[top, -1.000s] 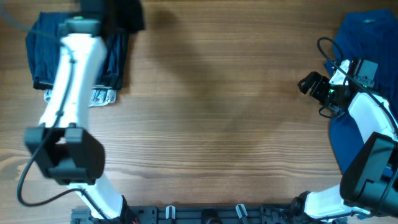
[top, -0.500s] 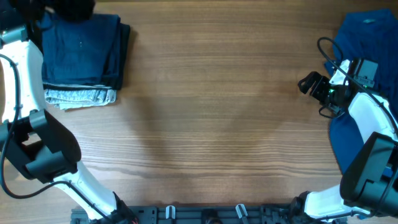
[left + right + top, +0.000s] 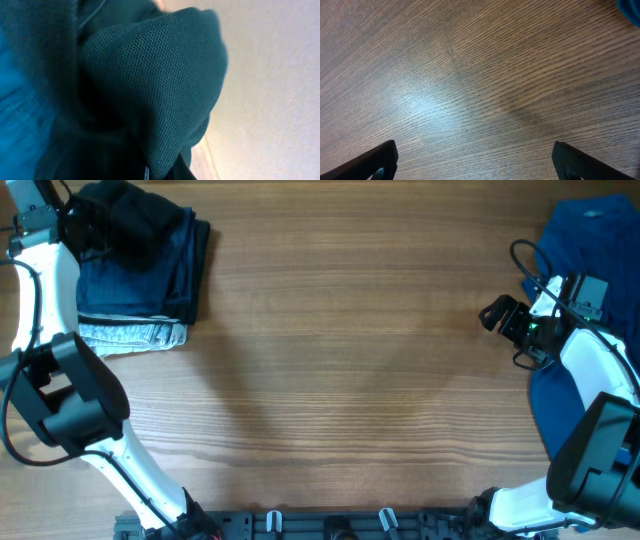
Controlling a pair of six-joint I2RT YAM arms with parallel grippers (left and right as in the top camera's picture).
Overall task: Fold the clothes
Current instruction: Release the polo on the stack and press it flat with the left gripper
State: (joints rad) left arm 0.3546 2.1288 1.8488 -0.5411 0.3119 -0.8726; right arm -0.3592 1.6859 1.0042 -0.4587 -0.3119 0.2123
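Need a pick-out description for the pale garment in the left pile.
On the wooden table, find the pile of folded dark blue clothes at the far-left corner. A pale grey speckled garment peeks out along its near edge: the only light fabric there, under dark blue and black.

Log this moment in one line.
left gripper: at black mesh garment over folded dark-blue stack, grip unclear | right gripper: open above wooden table | bright blue shirt: far right
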